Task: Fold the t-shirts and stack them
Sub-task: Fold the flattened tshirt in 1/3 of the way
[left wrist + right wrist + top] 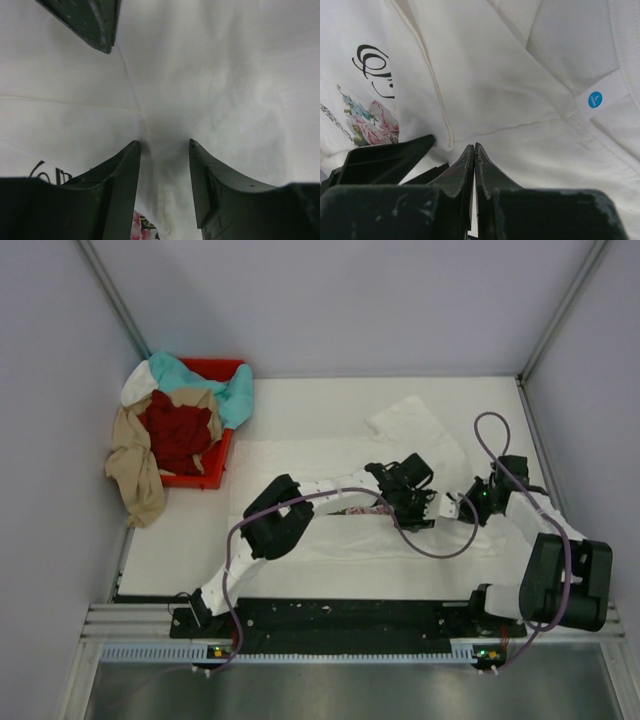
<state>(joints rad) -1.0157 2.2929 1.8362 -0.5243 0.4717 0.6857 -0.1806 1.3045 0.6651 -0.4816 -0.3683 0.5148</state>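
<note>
In the overhead view, the white t-shirt (330,455) is seen partly folded on the tabletop (180,540) at frame centre, presumably so that it can be stacked. The teal, dark red and tan tees (178,435) are heaped in the red bin (205,478) at the upper left. The left gripper (408,490) and right gripper (447,508) are positioned close together right of centre. In the left wrist view, the jaws are held apart, pressed onto puckered white cloth. In the right wrist view, the jaws are clenched at a fold edge; whether cloth is nipped cannot be told. A size tag (594,99) marked "L" is shown at the right, and the dark script (372,70) above the flower print (370,120) cannot be read.
</note>
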